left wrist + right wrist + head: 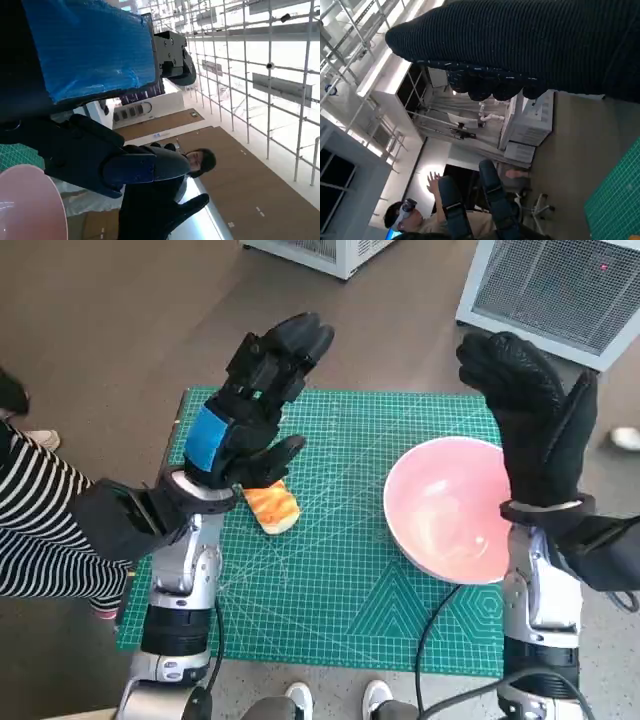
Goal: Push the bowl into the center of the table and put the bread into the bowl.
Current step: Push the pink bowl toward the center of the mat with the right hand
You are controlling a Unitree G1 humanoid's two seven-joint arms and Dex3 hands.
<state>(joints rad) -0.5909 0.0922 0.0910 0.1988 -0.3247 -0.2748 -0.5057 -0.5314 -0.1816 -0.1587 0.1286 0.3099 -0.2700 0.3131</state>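
One pink bowl (452,508), bread (273,507) outside.

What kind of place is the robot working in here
Probably an indoor robotics lab or test hall. The small table carries a green cutting mat, grey equipment cabinets stand on the floor beside it, and the right wrist view shows a seated person wearing a headset, perhaps operating the robot.

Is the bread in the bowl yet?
No, the bread lies on the green mat under the raised left hand, apart from the pink bowl, which holds nothing.
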